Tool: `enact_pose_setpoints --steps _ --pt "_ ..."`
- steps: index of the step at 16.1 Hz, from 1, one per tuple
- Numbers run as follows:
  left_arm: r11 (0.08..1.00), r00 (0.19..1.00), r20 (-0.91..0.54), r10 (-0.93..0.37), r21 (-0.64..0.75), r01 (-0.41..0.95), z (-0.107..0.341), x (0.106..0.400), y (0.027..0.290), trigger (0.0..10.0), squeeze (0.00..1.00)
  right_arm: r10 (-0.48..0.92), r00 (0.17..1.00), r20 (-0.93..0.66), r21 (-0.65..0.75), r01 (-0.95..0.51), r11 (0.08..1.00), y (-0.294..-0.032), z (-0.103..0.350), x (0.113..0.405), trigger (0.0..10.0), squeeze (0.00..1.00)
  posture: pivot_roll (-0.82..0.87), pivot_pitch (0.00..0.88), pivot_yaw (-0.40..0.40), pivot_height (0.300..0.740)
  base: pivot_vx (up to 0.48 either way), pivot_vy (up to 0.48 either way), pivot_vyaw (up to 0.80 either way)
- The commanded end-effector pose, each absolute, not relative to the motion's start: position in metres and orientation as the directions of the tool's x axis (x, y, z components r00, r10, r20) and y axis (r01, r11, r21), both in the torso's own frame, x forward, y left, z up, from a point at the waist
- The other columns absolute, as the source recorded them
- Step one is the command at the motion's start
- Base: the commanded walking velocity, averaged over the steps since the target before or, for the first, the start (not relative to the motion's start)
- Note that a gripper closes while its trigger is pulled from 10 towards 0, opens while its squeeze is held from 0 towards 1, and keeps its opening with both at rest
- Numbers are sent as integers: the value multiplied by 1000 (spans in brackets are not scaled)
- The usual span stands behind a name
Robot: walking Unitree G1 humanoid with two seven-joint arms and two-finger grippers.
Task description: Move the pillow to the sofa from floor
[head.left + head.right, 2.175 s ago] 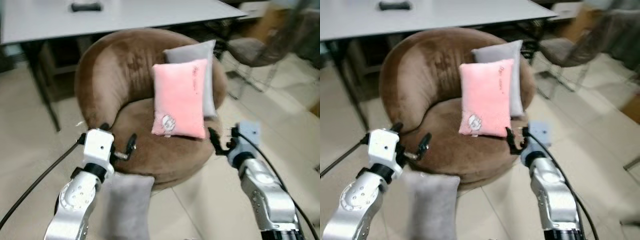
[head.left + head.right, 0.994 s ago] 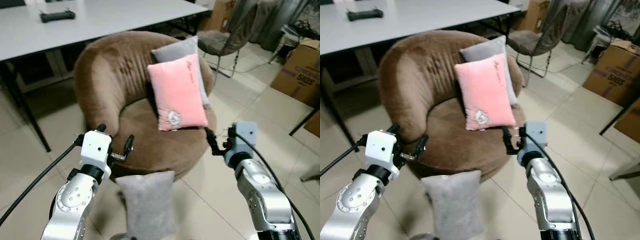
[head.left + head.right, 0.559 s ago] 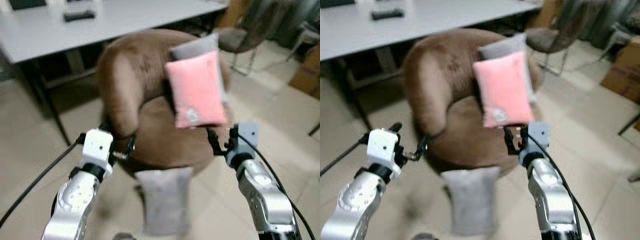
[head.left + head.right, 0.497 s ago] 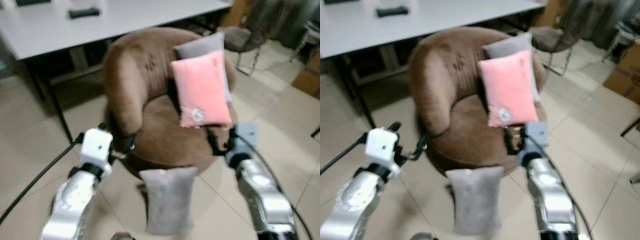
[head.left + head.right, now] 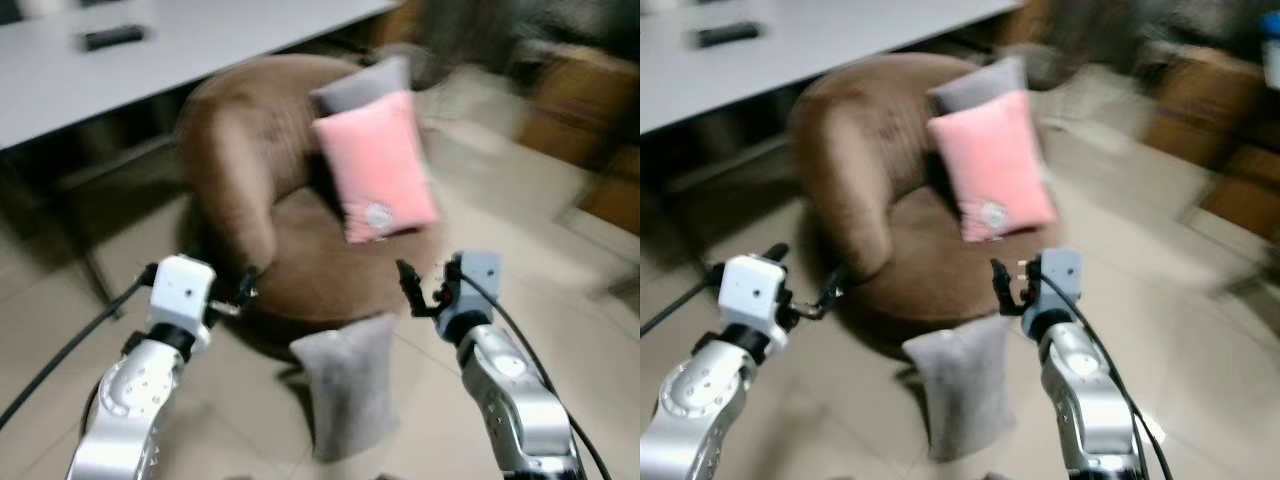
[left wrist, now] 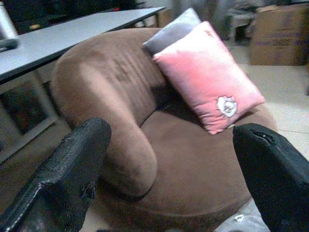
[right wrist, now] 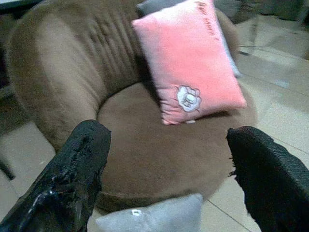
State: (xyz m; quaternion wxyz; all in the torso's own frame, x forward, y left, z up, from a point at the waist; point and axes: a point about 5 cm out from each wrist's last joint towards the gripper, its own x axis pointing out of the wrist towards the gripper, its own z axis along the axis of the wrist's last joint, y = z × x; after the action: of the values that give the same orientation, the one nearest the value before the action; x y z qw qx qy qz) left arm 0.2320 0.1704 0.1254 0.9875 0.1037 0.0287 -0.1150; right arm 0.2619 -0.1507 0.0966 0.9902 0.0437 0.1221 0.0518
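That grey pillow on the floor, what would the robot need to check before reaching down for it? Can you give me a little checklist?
1. Grey pillow on the floor in sight, leaning against the front of the brown sofa: ok.
2. Left gripper open and holding nothing: ok.
3. Right gripper open and holding nothing: ok.
4. Free room on the sofa seat in front of the pink pillow: ok.
5. Grippers down at the pillow: not ok, both hover above it at seat height.
6. Head views steady: not ok, they are blurred, so the robot probably ought to settle before reaching.
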Motion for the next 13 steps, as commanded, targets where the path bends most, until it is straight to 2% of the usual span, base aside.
enact_pose_setpoints --steps 1,13 --pt "947 965 -74 -253 185 263 126 234 162 10000 0 63 971 -229 72 -47 996 -164 100 261 10000 0 123 0 -49 740 0 435 -788" --pt "944 963 -55 -264 192 269 130 245 160 10000 0 19 976 -218 79 -2 997 -163 102 260 10000 0 123 0 -41 740 0 431 -788"
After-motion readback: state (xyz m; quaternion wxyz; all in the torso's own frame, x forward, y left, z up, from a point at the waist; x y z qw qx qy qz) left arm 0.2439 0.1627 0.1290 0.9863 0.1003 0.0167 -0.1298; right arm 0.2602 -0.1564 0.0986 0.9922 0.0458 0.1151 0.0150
